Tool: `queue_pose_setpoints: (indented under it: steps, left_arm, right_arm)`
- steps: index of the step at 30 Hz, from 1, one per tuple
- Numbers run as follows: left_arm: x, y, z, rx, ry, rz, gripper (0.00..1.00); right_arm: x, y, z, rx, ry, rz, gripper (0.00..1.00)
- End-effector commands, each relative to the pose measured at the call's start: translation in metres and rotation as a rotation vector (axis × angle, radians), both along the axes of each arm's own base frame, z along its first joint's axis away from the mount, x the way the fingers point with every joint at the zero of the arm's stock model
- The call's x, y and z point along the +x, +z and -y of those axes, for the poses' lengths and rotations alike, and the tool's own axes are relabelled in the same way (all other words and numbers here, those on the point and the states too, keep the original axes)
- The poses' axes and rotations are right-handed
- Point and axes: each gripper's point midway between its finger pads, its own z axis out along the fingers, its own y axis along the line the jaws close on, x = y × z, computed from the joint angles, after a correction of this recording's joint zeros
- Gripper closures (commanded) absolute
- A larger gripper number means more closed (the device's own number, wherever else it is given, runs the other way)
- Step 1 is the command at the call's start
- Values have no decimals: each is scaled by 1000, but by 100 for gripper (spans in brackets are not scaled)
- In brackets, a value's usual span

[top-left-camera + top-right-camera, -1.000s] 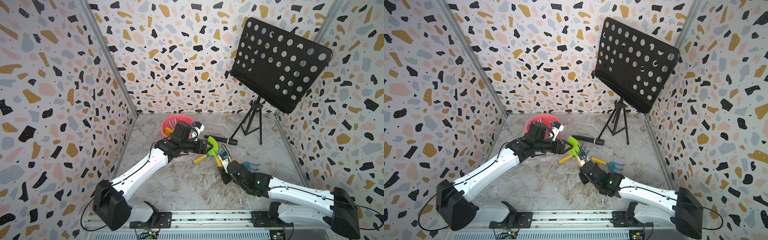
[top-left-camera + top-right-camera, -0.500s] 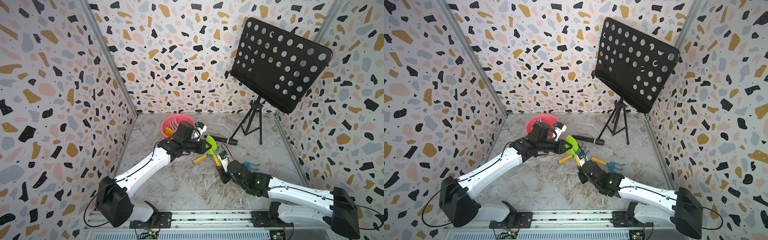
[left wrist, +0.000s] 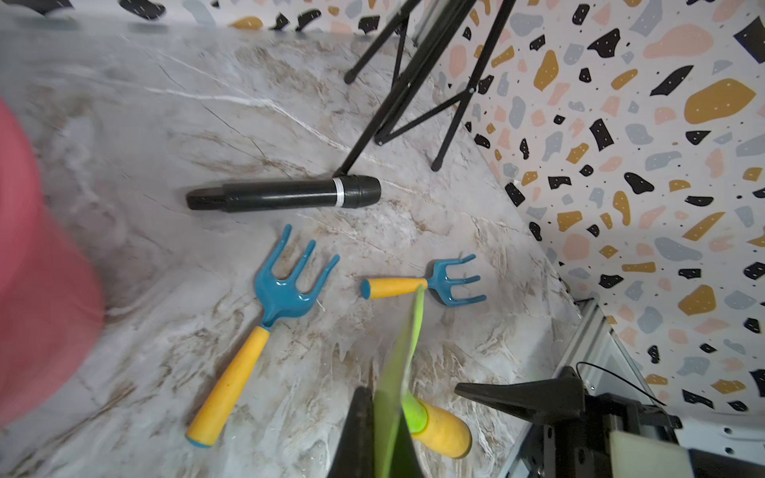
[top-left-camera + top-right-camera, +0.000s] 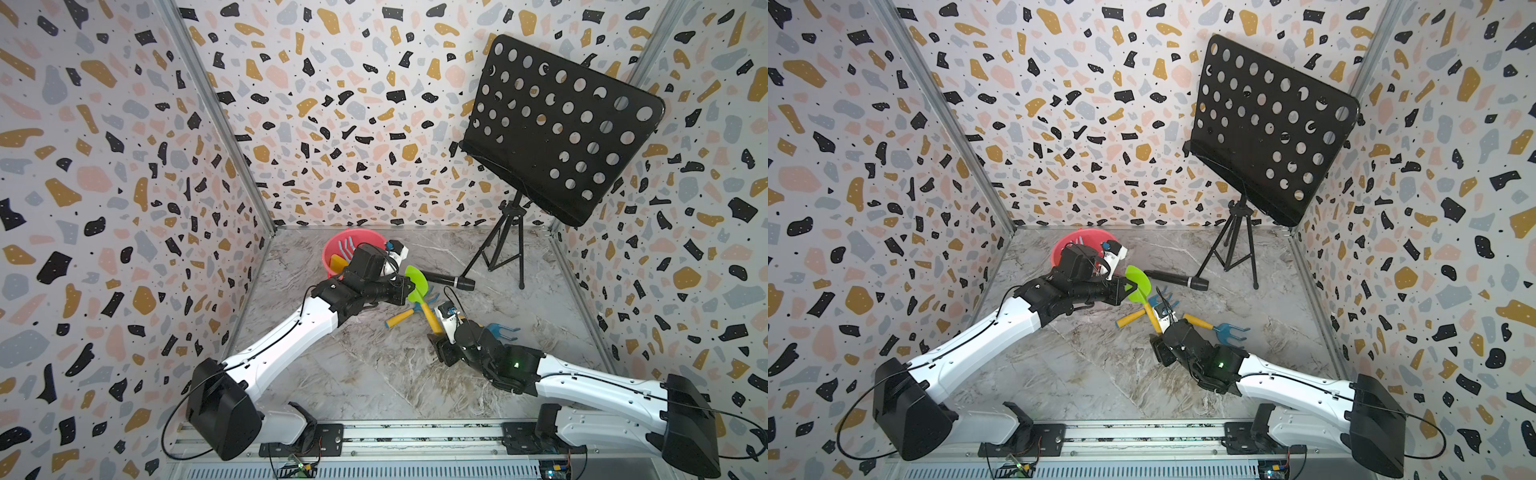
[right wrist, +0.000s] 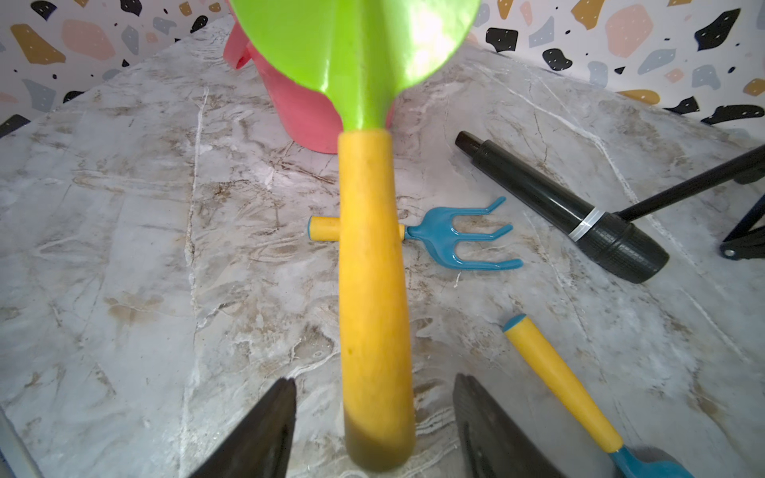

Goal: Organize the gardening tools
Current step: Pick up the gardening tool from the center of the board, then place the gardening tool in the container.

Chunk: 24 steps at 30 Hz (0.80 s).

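Observation:
The green trowel hangs over the floor by its blade, on which my left gripper is shut. Its yellow handle slants down between the fingers of my right gripper. That gripper is open, with a gap on both sides of the handle. Two blue forks lie on the floor beneath and beside the trowel. The red bucket behind my left wrist holds a light-blue rake and a yellow shovel.
A black microphone lies just beyond the forks. A black music stand rises at the back right on tripod legs. Speckled walls close three sides, and a rail runs along the front.
My left gripper has closed on the trowel's green blade. The right gripper has opened and let go of the yellow handle. The trowel has shifted slightly toward the bucket.

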Motion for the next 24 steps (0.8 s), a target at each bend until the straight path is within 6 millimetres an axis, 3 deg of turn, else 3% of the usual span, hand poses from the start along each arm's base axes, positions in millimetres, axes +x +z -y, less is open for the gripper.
queue_pose_setpoints:
  steps: [1,10,17,24]
  left_arm:
    - [17,37,-25,37,113,202,100]
    - [51,87,-95,133,402,411,100]
    - [76,134,-145,197,615,599,100]
    - [92,161,-166,252,714,717,100]
  right_arm:
    - [5,14,13,25,-71,24,23]
    - [7,20,44,21,-193,40,1]
    - [15,25,67,22,-283,50,0]
    - [16,28,80,18,-338,54,0]
